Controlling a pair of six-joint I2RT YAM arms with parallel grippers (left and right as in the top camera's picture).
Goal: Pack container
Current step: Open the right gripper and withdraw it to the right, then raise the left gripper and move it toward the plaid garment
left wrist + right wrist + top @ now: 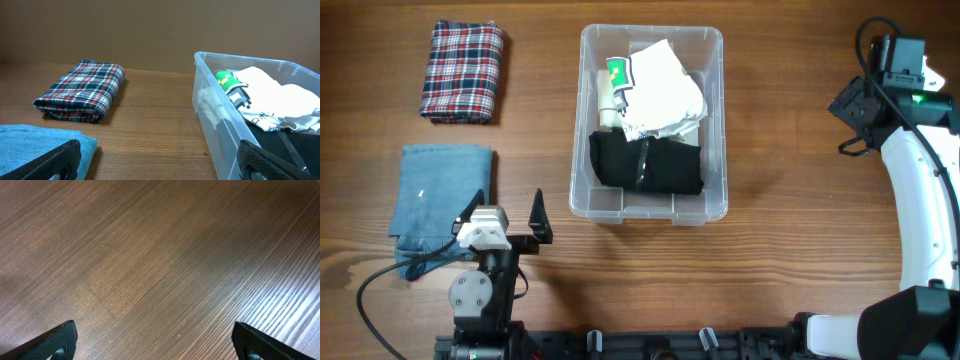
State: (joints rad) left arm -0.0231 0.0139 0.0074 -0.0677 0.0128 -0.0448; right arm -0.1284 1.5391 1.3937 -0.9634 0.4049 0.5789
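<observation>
The clear plastic container [578,120] stands at the table's middle. It holds a crumpled white garment with a green patch [660,90] and a folded black garment [648,162]. My left gripper [505,208] is open and empty, well above the table between a folded blue cloth [442,190] and the container's near left corner. In the left wrist view the open jaws [160,165] frame bare wood, with the container wall [220,120] at right. My right gripper [858,105] is far right, open and empty over bare wood [155,342].
A folded red, white and blue plaid cloth [463,72] lies at the back left, also in the left wrist view [82,90]. The blue cloth [40,142] lies beside the left finger. The white right arm [925,190] runs along the right edge.
</observation>
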